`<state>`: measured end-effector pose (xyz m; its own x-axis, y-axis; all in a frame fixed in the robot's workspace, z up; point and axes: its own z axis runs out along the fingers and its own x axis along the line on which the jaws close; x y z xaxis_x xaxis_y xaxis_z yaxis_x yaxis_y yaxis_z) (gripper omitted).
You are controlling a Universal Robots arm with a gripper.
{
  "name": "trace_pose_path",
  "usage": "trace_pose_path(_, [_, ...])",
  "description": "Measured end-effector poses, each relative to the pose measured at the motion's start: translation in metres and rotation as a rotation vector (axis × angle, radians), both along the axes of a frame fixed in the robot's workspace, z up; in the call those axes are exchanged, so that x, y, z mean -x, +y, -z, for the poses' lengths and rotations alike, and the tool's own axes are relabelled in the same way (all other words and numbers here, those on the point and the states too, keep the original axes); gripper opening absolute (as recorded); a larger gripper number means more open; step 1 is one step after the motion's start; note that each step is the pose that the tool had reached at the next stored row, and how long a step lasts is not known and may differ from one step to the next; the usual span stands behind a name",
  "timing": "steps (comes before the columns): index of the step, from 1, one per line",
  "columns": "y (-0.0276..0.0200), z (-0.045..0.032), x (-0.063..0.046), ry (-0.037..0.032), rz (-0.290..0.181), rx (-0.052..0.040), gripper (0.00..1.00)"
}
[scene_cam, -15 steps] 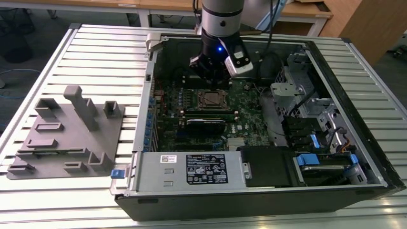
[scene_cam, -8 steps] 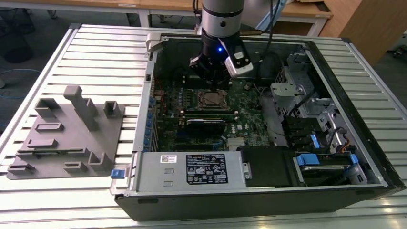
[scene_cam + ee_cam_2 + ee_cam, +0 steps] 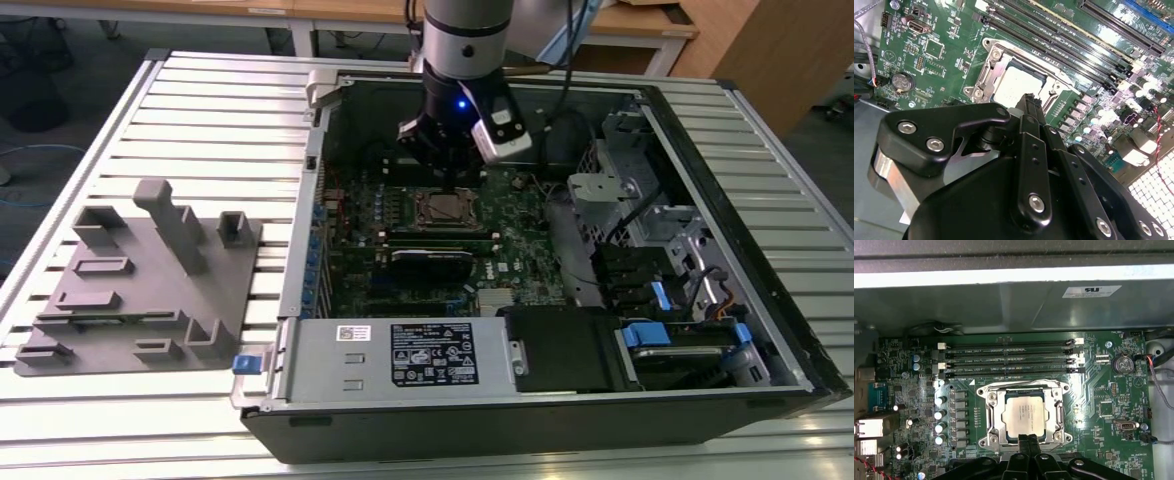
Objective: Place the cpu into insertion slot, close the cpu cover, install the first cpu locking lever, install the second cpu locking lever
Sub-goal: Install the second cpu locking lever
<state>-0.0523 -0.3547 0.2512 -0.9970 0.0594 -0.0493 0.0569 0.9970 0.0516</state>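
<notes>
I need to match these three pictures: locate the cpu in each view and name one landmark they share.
Exterior view: the cpu sits in the socket mid-board, just below the gripper.
First wrist view: cpu lies framed by the cpu cover.
Second wrist view: cpu shows above the gripper body.
Shared landmark: the black memory slots beside the socket.

One open black computer tower case [image 3: 747, 330] lies on one slatted grey metal tabletop [image 3: 214, 110]. One green circuit board [image 3: 1094, 390] sits inside it. The board carries one square silver-faced cpu [image 3: 1025, 414], seated in one silvery-rimmed insertion slot [image 3: 983, 390], with one thin silvery metal cpu cover [image 3: 996, 421] framing it. Four long black memory slots [image 3: 1009, 358] run parallel just beside the socket. One round silver coin battery [image 3: 1123, 363] is counted. One row of five small silver-topped capacitors [image 3: 940, 415] stands near the socket. One grey moulded parts fixture [image 3: 140, 280] rests on the tabletop beside the case. One black robot hand [image 3: 1026, 442] is present.
</notes>
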Motion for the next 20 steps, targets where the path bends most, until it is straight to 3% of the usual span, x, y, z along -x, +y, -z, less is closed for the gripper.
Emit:
trace_pose_path(9, [-0.0095, 0.0000, 0.000, 0.0000, 0.000, -0.0001, 0.10])
trace_pose_path(20, [-0.0109, 0.0000, 0.000, 0.0000, 0.000, 0.0000, 0.10])
